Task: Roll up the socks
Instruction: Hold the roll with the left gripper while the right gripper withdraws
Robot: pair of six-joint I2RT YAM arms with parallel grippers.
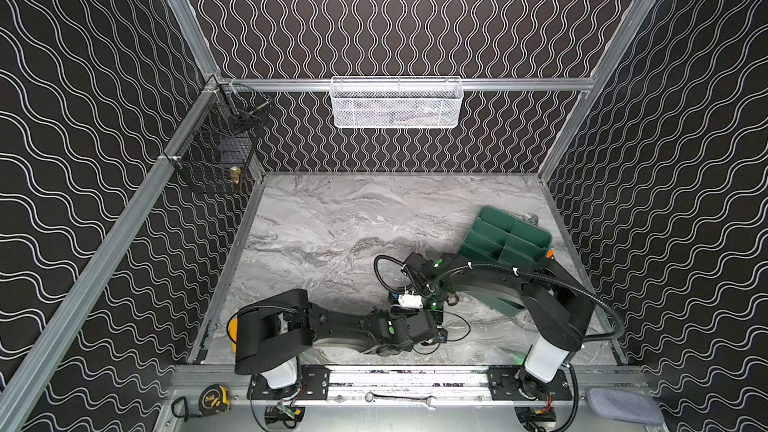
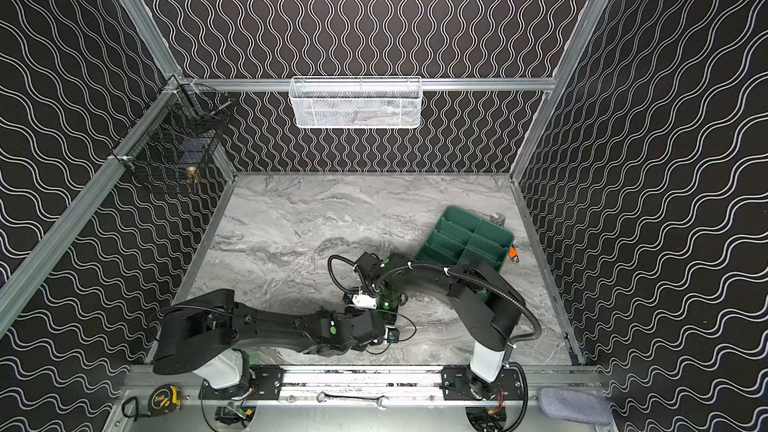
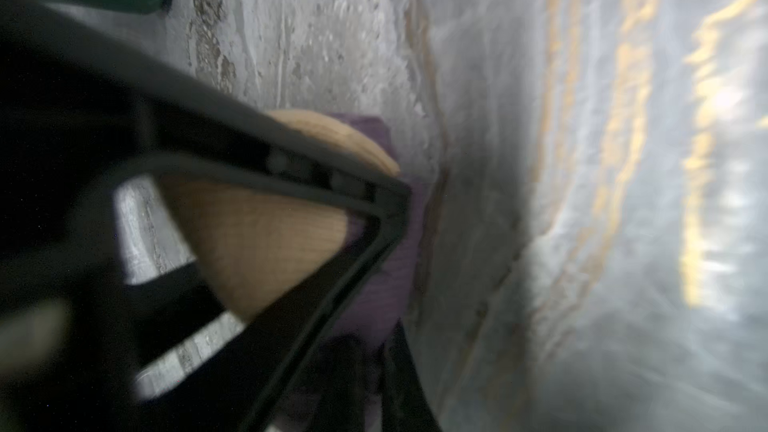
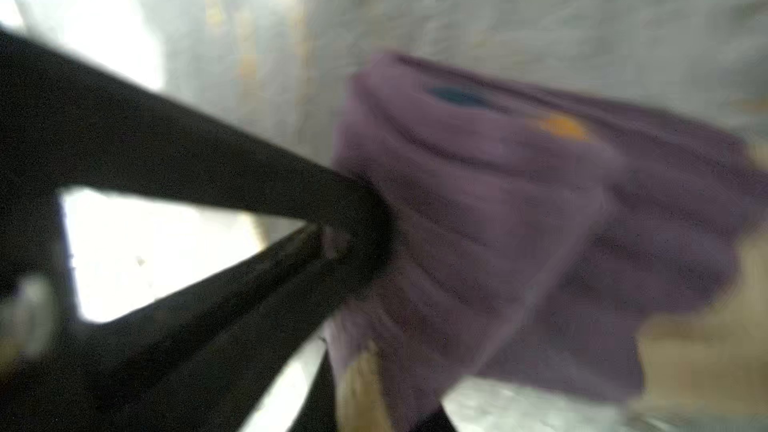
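Note:
In the left wrist view a purple sock (image 3: 374, 284) with a peach end (image 3: 257, 234) lies on the marble table. My left gripper (image 3: 374, 367) is shut on its purple fabric. The blurred right wrist view shows the purple sock (image 4: 498, 222) bunched into a roll, with a blue patch (image 4: 453, 95) and an orange patch (image 4: 561, 126) at its end. Purple and peach fabric runs between the fingers of my right gripper (image 4: 374, 388); how tightly they clamp it is unclear. In both top views the two grippers (image 1: 440, 328) (image 1: 415, 301) meet at the front centre and hide the socks.
A green divided tray (image 1: 505, 238) sits just behind the right arm. A white mesh basket (image 1: 395, 103) hangs on the back wall and a black wire basket (image 1: 216, 147) on the left. A grey pad (image 1: 623, 407), wrench (image 1: 399, 400) and tape measure (image 1: 214, 398) lie on the front rail.

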